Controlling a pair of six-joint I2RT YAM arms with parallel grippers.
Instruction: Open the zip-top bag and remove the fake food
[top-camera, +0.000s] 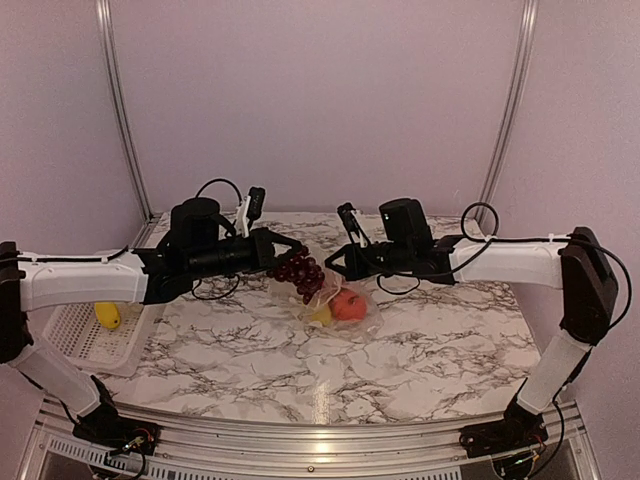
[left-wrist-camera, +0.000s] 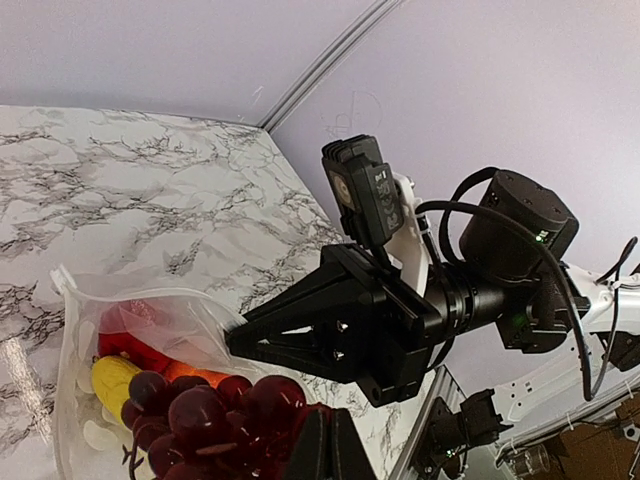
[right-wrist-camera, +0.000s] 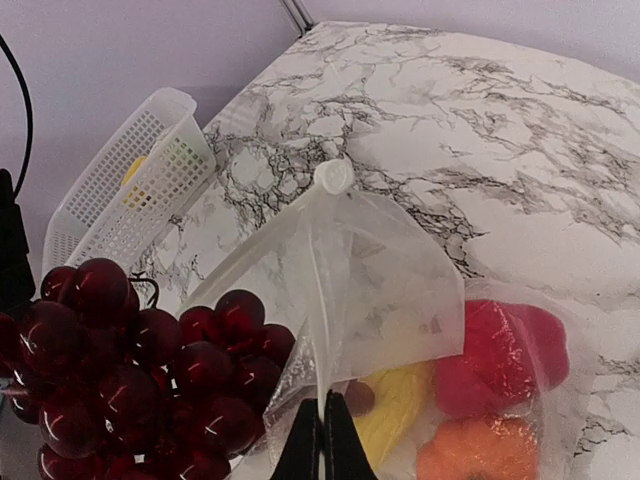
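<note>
The clear zip-top bag (top-camera: 345, 310) lies mid-table with its mouth lifted. A red piece (right-wrist-camera: 500, 355), an orange piece (right-wrist-camera: 480, 450) and a yellow piece (right-wrist-camera: 395, 400) lie inside it. My right gripper (top-camera: 333, 262) is shut on the bag's upper edge, which shows between its fingertips in the right wrist view (right-wrist-camera: 322, 440). My left gripper (top-camera: 283, 252) is shut on the dark red grape bunch (top-camera: 300, 272) and holds it at the bag's mouth, above the table. The bunch also shows in the left wrist view (left-wrist-camera: 200, 415) and the right wrist view (right-wrist-camera: 130, 370). The bag's zip slider (right-wrist-camera: 333, 177) points up.
A white lattice basket (top-camera: 75, 345) sits at the table's left edge with a yellow piece (top-camera: 107, 315) in it; the basket also shows in the right wrist view (right-wrist-camera: 130, 190). The two grippers are close together above the table's middle. Walls stand at the back and sides.
</note>
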